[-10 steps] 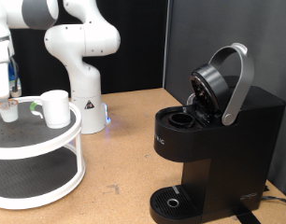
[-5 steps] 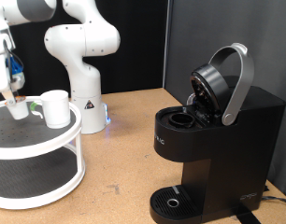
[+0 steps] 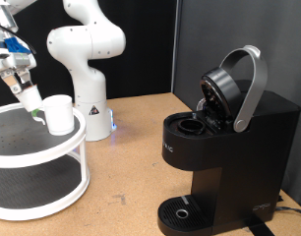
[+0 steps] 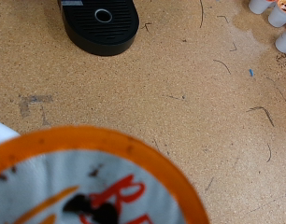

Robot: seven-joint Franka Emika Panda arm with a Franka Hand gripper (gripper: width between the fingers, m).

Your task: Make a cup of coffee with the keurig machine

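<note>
Black and boxy, the keurig machine (image 3: 224, 147) stands at the near right of the tan worktop (image 3: 131, 167), its lid and grey handle (image 3: 251, 87) raised so the pod chamber (image 3: 193, 126) lies open; the round drip tray (image 3: 182, 211) at its foot is bare. In the wrist view the same machine (image 4: 99, 23) shows from above, with a few small pods (image 4: 277, 17) lying on the worktop at the frame's corner. On the left, a white two-tier round stand (image 3: 37, 162) carries the cup (image 3: 59, 113), upright on the upper tier. Just beside the cup, at the far left above the stand, the hand (image 3: 23, 87) hangs tilted, closed on a small white pod (image 3: 30, 97); its orange-rimmed foil top (image 4: 87, 182) fills the lower left of the wrist view. Behind, the arm's white base (image 3: 87, 59) stands on the worktop.
</note>
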